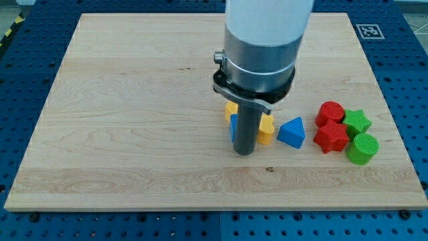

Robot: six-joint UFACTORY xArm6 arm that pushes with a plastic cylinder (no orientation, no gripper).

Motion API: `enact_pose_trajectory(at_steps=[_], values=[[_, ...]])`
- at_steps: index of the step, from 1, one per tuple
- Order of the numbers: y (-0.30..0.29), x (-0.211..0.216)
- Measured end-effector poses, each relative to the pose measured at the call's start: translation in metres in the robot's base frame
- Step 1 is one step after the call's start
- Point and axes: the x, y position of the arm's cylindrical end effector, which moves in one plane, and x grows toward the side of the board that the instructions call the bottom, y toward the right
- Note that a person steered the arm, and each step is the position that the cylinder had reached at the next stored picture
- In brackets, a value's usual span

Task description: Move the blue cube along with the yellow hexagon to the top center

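Note:
My tip (244,152) rests on the wooden board (134,100), just below centre. A blue cube (233,127) is mostly hidden behind the rod, with only a thin sliver showing at the rod's left edge. A yellow block (231,108), the hexagon, peeks out above it, and another yellow block (266,128), the heart, sits against the rod's right side. The arm's body hides the blocks' upper parts. The tip is at the view's bottom side of these blocks, touching or nearly touching them.
A blue triangle block (291,132) lies right of the yellow block. Further right is a cluster: two red blocks (330,112) (331,138), a green star (357,121) and a green cylinder (362,148). A marker tag (369,31) is at the board's top right corner.

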Motion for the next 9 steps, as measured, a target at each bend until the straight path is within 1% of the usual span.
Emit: enact_pose_trajectory(at_steps=[1,2,4,6,9], values=[[-0.014,-0.014],[-0.016,-0.037],[0.015,-0.07],[0.02,-0.115],[0.034,-0.198]])
